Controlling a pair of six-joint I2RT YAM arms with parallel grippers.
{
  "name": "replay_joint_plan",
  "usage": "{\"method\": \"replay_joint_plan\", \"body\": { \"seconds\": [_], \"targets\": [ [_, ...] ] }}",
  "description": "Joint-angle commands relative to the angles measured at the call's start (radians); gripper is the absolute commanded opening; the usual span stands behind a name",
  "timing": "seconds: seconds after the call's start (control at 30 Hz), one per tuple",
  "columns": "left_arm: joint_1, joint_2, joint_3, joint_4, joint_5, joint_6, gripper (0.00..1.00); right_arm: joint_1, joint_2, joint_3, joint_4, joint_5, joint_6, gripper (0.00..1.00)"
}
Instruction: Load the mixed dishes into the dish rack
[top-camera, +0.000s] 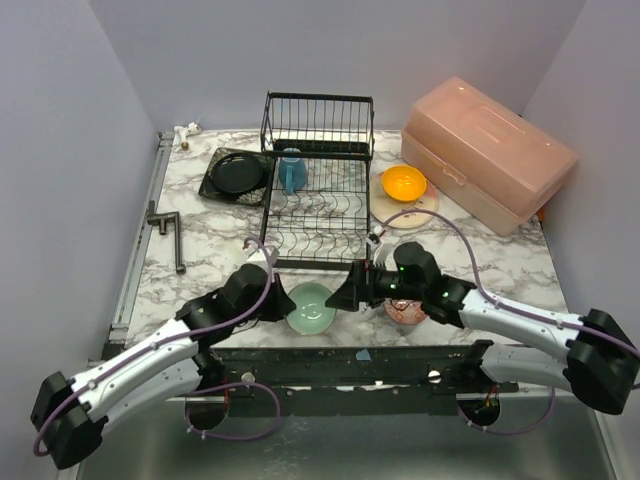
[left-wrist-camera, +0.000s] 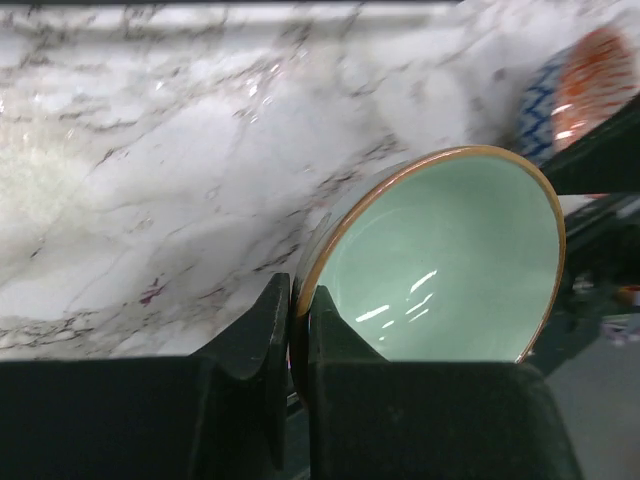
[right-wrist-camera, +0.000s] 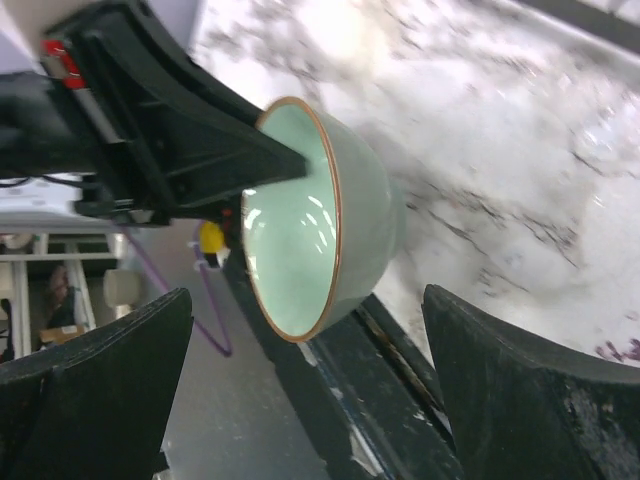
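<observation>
My left gripper (top-camera: 283, 303) is shut on the rim of the mint-green bowl (top-camera: 311, 308), held near the table's front edge; it also shows in the left wrist view (left-wrist-camera: 450, 265) and the right wrist view (right-wrist-camera: 320, 215). My right gripper (top-camera: 345, 294) is open and empty, its jaws spread wide just right of that bowl. The small red-patterned bowl (top-camera: 405, 312) sits under the right arm. The dish rack (top-camera: 318, 190) stands mid-table with the blue-handled mug (top-camera: 292, 172) in it. The orange bowl (top-camera: 404, 183) rests on the beige-pink plate (top-camera: 385, 201). The black round plate (top-camera: 238, 174) lies on the black square plate (top-camera: 218, 188).
A big pink plastic box (top-camera: 488, 150) stands at the back right. A black metal handle (top-camera: 167, 230) lies at the table's left edge. The table's front rail (top-camera: 350, 362) runs just below the bowl.
</observation>
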Motion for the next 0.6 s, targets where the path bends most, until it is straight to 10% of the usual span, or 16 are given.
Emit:
{"method": "replay_joint_plan", "body": {
  "seconds": [0.0,0.57],
  "targets": [
    [0.008,-0.224,-0.022,0.180,0.004,-0.096,0.00,0.005,-0.117,-0.003,0.121,-0.034,0.053,1.00],
    [0.270,-0.317,0.011,0.355,0.388,-0.302,0.00,0.005,-0.056,0.057,0.293,-0.049,0.166,1.00]
  ]
}}
